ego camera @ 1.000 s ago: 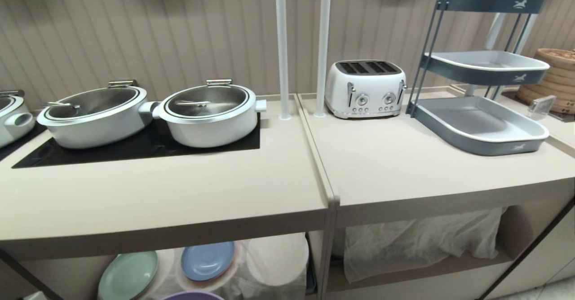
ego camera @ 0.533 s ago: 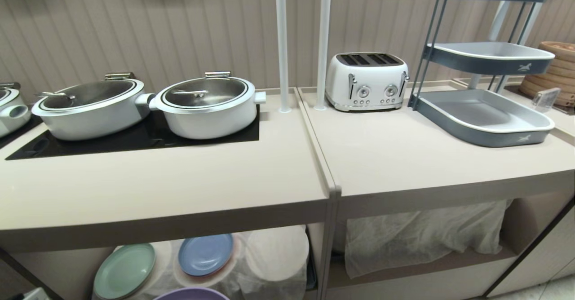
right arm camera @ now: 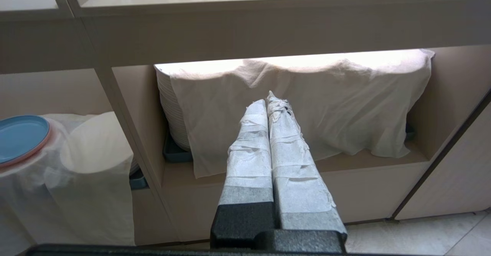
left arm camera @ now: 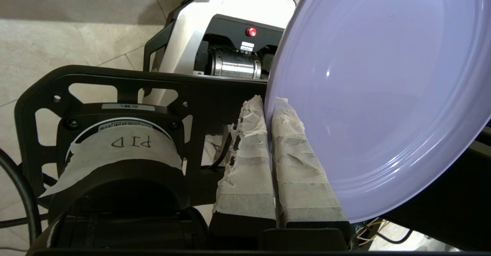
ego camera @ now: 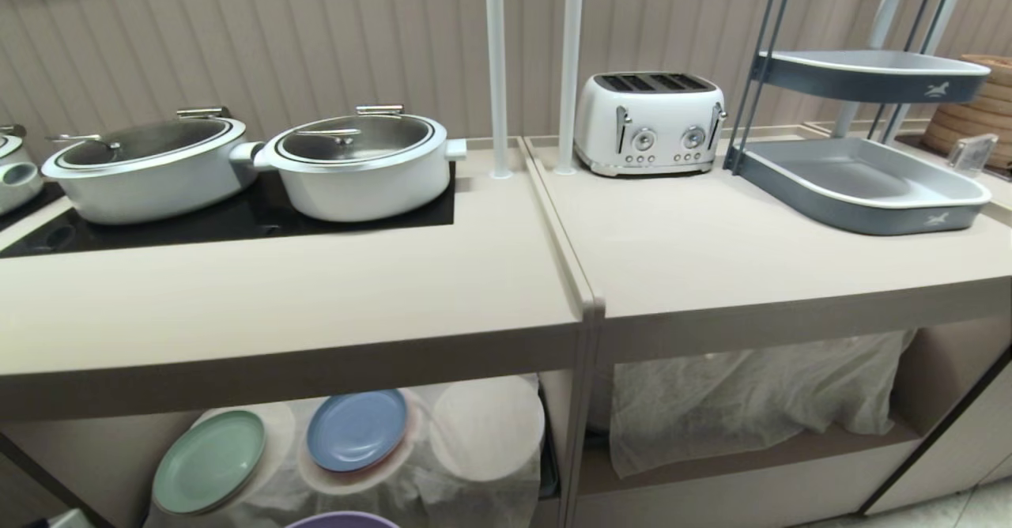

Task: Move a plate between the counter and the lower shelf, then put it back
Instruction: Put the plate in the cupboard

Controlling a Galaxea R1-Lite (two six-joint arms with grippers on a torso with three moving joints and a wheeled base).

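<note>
**Q:** Left gripper (left arm camera: 268, 102): what is held, and where?

**A:** Its taped fingers (left arm camera: 245, 160) are seen pressed together on the rim of the plate (left arm camera: 379, 91), which is carried tilted over the robot's base and the tiled floor. In the head view only the plate's upper edge is visible, at the bottom of the frame, below the counter (ego camera: 316, 299) and in front of the lower shelf (ego camera: 118, 449).

**Q:** What is shown from left to right in the head view?

**A:** Two white lidded pots (ego camera: 356, 166) are shown on the black cooktop, then a white toaster (ego camera: 648, 122) and a blue-grey tray rack (ego camera: 862, 180). In the cubby below, a mint-green plate (ego camera: 208, 462) and a blue plate (ego camera: 356, 430) are propped up. The right gripper (right arm camera: 270, 102) is parked low before the right-hand cubby, its fingers shut on nothing.

**Q:** Which step is judged to be in hand?

**A:** A carry between shelf and counter is judged to be under way. If the counter is the goal, the plate must be lifted clear of the thick front edge before it is laid flat.

**Q:** What differs from the earlier frame?

**A:** Everything on the counter is seen lower-angled and higher in the frame, so the camera has been lowered; the objects themselves have not been moved.
</note>
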